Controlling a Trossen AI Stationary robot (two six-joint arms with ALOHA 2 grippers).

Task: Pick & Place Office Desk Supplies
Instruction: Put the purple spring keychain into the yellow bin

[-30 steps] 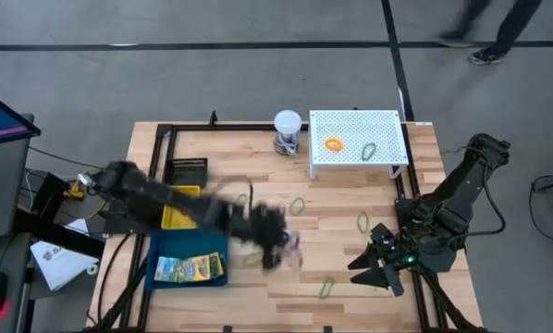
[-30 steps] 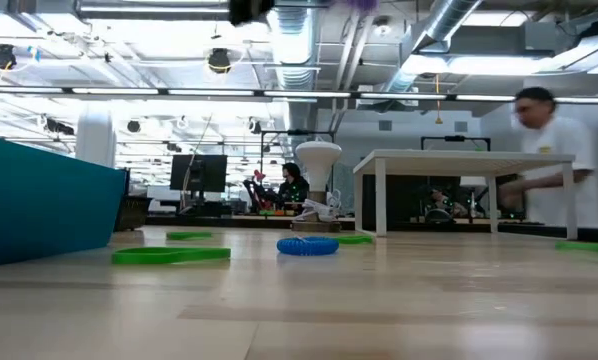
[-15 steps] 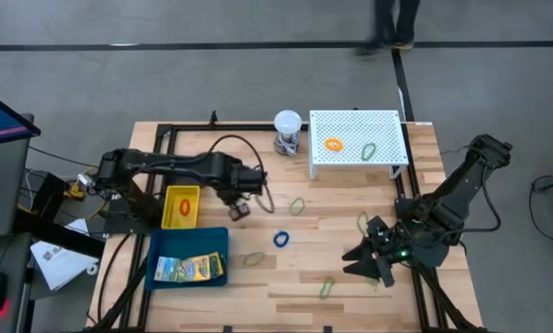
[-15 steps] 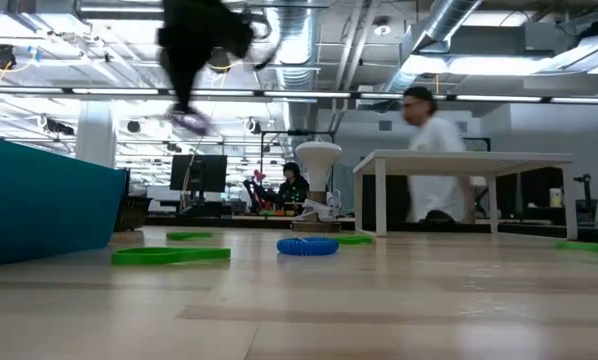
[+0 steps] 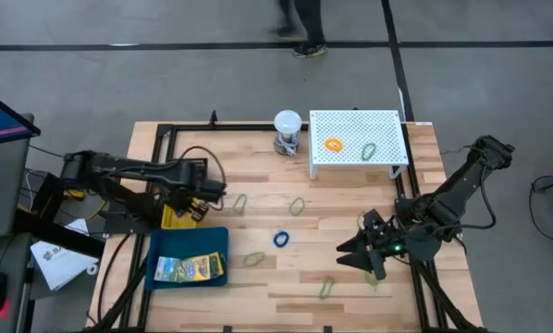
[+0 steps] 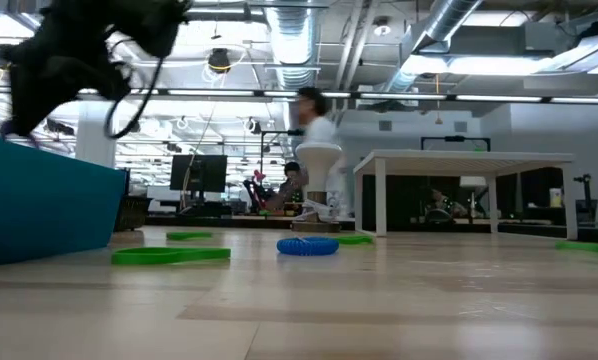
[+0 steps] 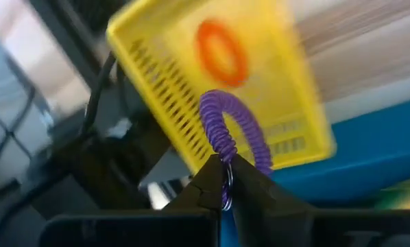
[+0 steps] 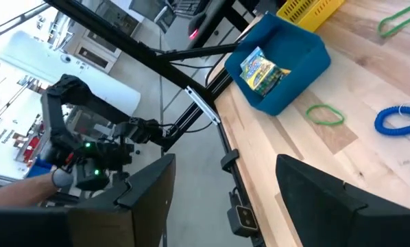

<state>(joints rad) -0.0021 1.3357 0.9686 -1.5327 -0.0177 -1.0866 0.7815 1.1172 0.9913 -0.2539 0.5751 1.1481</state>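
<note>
My left gripper [image 5: 199, 203] hovers over the yellow bin [image 5: 178, 215], shut on a purple coil loop [image 7: 222, 127]. An orange loop [image 7: 221, 51] lies in the bin. The blue tray [image 5: 216, 239] holds printed packets [image 5: 188, 268]. A blue loop [image 5: 280, 240] and green loops [image 5: 298, 205] [image 5: 254, 259] [image 5: 326, 288] lie flat on the table. My right gripper [image 5: 355, 254] waits open near the table's right side. The black mesh basket is mostly hidden under my left arm. My left gripper pinches the purple loop at one spot on its coil [image 7: 225, 180], between the two fingertips. The loop is lifted clear and stands out beyond the fingertips above the yellow bin [image 7: 164, 103].
A white perforated stand [image 5: 355, 137] at the far right carries an orange loop [image 5: 333, 144] and a green loop [image 5: 369, 149]. A white ball-topped object [image 5: 288, 129] stands beside it. Another green loop [image 5: 362, 222] lies near my right gripper. A person [image 6: 314, 115] passes behind the table.
My left gripper has swung from the table's middle toward the left edge, carrying the purple loop, and is now over the yellow bin. My right gripper has edged slightly toward the table's left. A person has walked leftward behind the table.
</note>
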